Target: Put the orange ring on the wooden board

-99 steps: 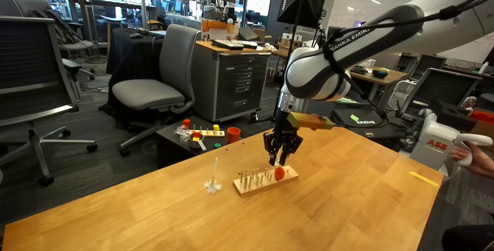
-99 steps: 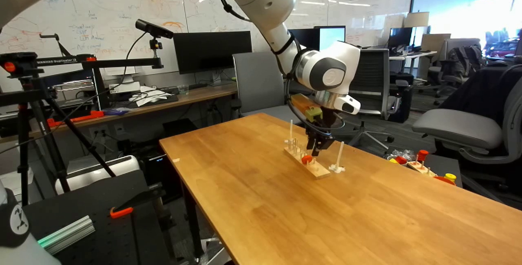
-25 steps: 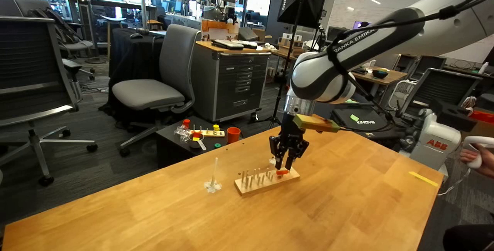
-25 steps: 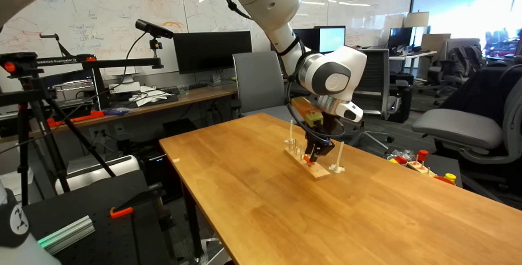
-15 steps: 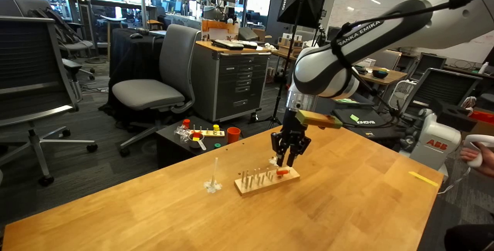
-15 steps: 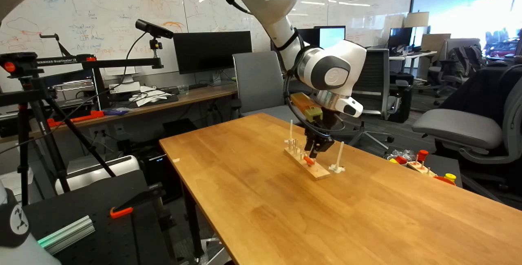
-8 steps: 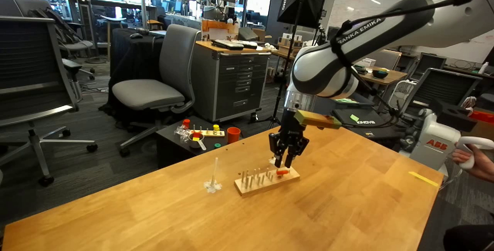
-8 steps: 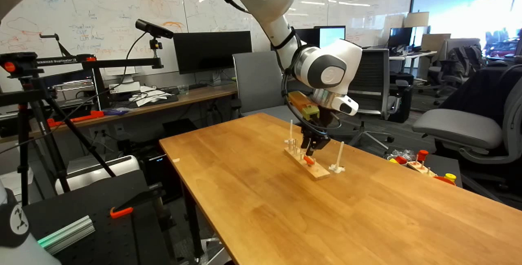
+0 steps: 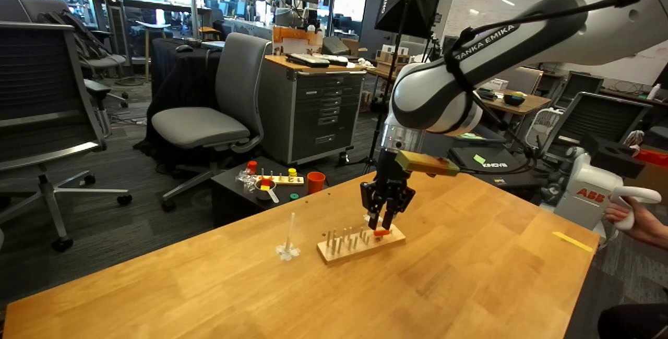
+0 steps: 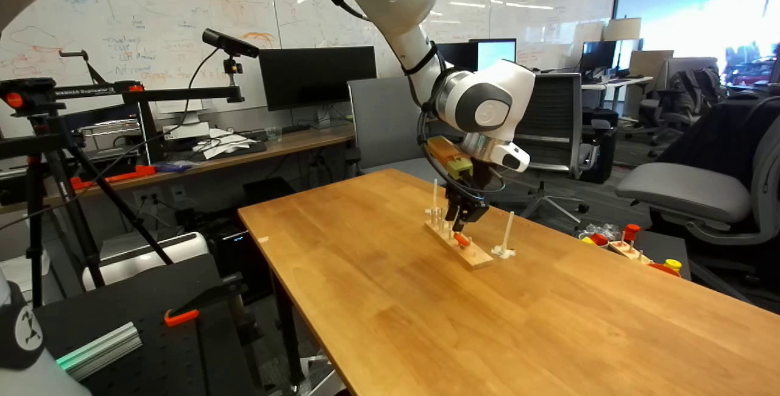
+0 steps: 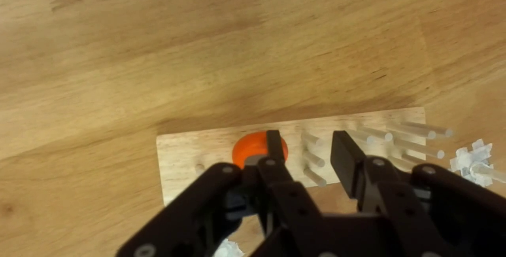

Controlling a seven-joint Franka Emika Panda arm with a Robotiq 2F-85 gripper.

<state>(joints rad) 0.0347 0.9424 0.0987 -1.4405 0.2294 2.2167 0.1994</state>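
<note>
"Ring [image 11: 249, 145] and board [image 11: 180, 150]: how are they looking?"

"In the wrist view the ring is showing as a smooth, bright orange round, partly hidden below one finger [image 11: 274, 146] of the claw [image 11: 306, 140]. In both exterior views it is appearing as a narrow orange band; how far it is tilting, I cannot tell. The board is looking pale and rectangular."

"Where is the ring sitting?"

"On the board, nearer one end."

"And what is the claw doing?"

"It is hanging just above the ring, its two fingers standing apart with a fairly narrow gap. One is overlapping the ring from above; whether they are touching, I cannot tell."

"How many things are you counting?"

"One ring, one claw, one board. Three pegs [image 11: 314, 159] are standing in a row just beside the ring, one is standing on its other side, and a cluster beyond the three is crowding too closely to count. Two thin sticks [image 10: 507, 231] are rising from white tape [image 9: 287, 253] on the table [image 9: 313, 302], one off an end of the board, one off a long side. On a dark stand [image 9: 235, 211], one orange cup [image 9: 315, 182] and one green disc [image 9: 294, 196] are resting. One person's hand [image 9: 642, 224] is holding one white handle [image 9: 639, 194]."
</note>
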